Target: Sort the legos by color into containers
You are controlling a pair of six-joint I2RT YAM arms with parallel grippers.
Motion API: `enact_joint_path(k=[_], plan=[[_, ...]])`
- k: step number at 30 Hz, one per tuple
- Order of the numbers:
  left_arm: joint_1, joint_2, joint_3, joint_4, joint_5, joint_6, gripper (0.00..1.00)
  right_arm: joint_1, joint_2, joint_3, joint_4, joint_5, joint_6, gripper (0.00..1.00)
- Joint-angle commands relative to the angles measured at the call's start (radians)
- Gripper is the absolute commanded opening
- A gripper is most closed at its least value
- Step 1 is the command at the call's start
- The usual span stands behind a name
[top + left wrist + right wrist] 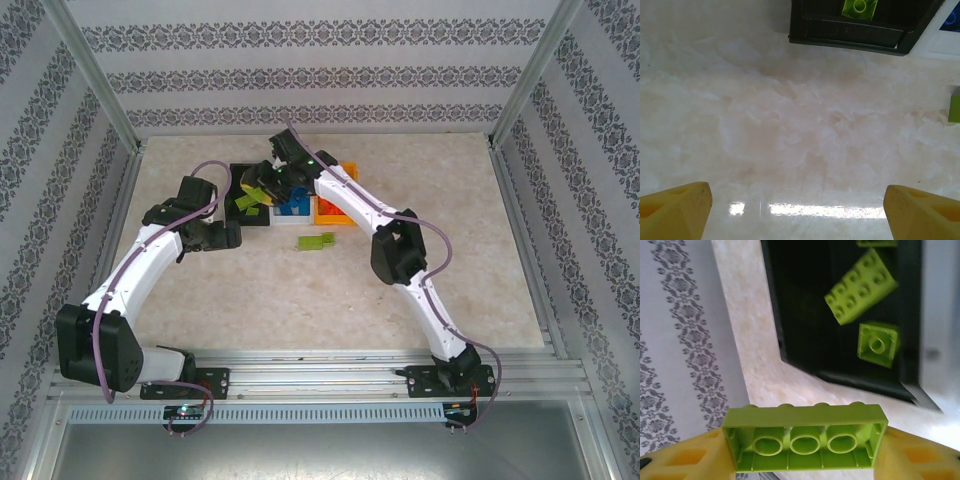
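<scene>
Left arm: forearm angled up and inward from its base, wrist folded over. Left gripper hovers above the table and points down, yellow fingers spread wide with nothing between them. Right arm: elbow raised, forearm stretched far forward and to the left. Right gripper points down, its 2 fingers clamped on the ends of a lime green lego
</scene>
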Motion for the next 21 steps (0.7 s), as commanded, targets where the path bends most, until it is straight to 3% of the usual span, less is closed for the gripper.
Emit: enact_joint_path(k=[1, 8, 21], plan=[[-0.006, -0.019, -0.007, -0.023, 0.004, 0.018, 0.89, -0.028, 0.056, 0.104, -0.007, -0.01, 0.044, 0.6], [-0.007, 0.004, -0.003, -0.019, 0.024, 0.015, 0.89, -0.057, 0.09, 0.113, 0.071, 0.005, 0.124, 0.75], [-0.007, 0.036, 0.006, -0.013, 0.042, 0.011, 0.89, -0.064, 0.082, 0.087, 0.05, -0.001, 0.101, 0.77]])
